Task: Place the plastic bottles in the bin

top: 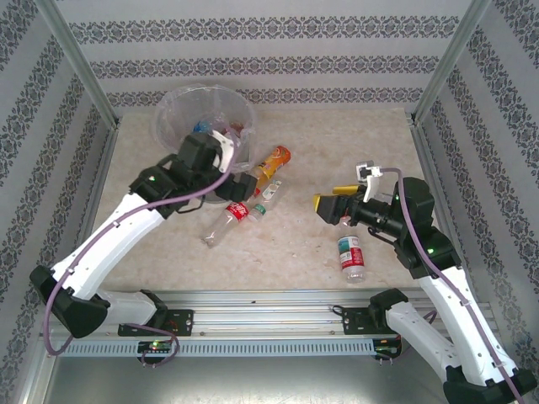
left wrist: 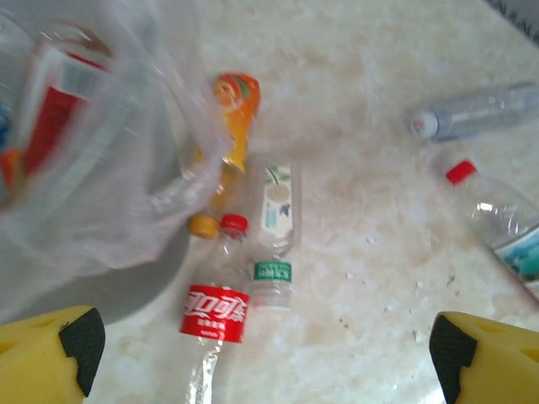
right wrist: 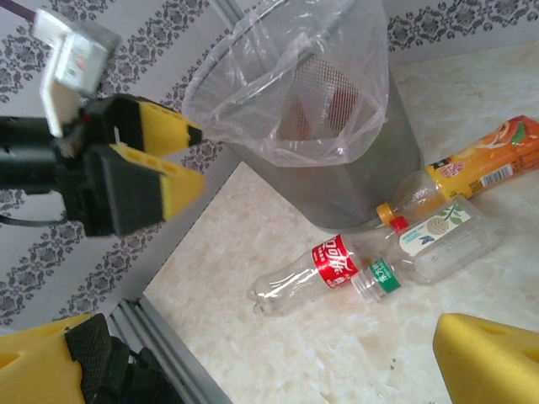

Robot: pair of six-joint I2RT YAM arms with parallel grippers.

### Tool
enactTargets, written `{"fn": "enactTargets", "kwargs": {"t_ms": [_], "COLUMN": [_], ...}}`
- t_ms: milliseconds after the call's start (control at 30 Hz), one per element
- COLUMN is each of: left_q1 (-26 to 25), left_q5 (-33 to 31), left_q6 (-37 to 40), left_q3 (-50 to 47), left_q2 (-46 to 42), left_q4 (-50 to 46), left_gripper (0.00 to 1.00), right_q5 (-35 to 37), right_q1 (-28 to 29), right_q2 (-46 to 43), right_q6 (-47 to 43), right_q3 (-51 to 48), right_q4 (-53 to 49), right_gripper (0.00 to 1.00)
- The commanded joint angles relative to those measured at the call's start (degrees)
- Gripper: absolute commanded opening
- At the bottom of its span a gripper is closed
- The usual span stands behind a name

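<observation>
Currently the step in hand is picking up the next bottle, since both grippers are empty. The bin (top: 165, 118) stands at the far-left corner of the table (top: 303, 143). It is lined with a bag and holds several bottles.

The left gripper (left wrist: 263, 341) hovers just beside the bin wall, fingers spread wide with nothing gripped. Directly beneath it the red bottle (left wrist: 216, 313) lies on its side, cap end nearest the bin, with the fingers still well above its body. The green bottle (left wrist: 274, 227) lies alongside its neck, touching or nearly so. The orange bottle (left wrist: 229, 126) lies beyond, its cap at the foot of the bin.

The right gripper (top: 327, 208) hangs over the right half of the table, pointed toward the bin, fingers likewise wide and empty. A lone bottle (top: 351, 255) lies toward the near edge, just beside the right arm. A white-capped bottle (left wrist: 476, 109) and a red-capped bottle (left wrist: 493, 210) appear in the left wrist view; their place on the table cannot be told.

Next move, as judged:
- Lower the left gripper onto the red bottle at its label.
- Keep clear of the green bottle's neck so that only one bottle is taken.
- Close, lift above the rim, release over the bag.

The thin clear body will probably flex, so close firmly. The lone bottle suits the right arm.
</observation>
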Motion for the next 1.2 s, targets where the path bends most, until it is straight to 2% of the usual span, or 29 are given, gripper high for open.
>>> {"fn": "enactTargets", "kwargs": {"t_ms": [0, 233, 367, 567, 667, 967, 1167], "left_q1": [-3.75, -5.5, -5.5, -5.19, -5.02, -2.45, -2.03], "left_q5": [-5.14, -4.54, -4.0, -5.83, -5.65, -2.96, -1.07], "left_q6": [-2.18, -1.69, -2.76, -4.48, -4.4, -5.23, -4.13], "left_q3": [-2.29, -4.65, -3.55, -4.13, -3.89, -3.18, -3.16], "left_q2": [2.07, 10.12, 16.02, 22.6, 25.83, 31.4, 34.46], "left_q4": [4.06, 9.05, 9.78, 11.58, 11.97, 11.69, 10.51], "left_gripper": [1.0, 1.0, 0.96, 0.92, 0.89, 0.77, 0.74], "right_q5": [-2.39, -3.51, -3.12, 3.04, 2.95, 3.33, 4.33], "right_q1": [0.91, 2.2, 2.91, 3.21, 3.31, 3.36, 3.36], "right_q2": [-1.02, -1.69, -1.84, -3.26, -3.26, -3.39, -3.4], "right_q6": [-1.08, -0.99, -1.14, -2.86, -2.53, -2.28, -2.39], "right_q3": [-1.11, -2.39, -2.58, -3.34, -3.98, -4.17, -4.36], "right_q4": [-1.36, -1.21, -1.71, -5.55, -5.4, -5.74, -6.48], "right_gripper": [0.98, 0.98, 0.98, 0.98, 0.98, 0.98, 0.98]}}
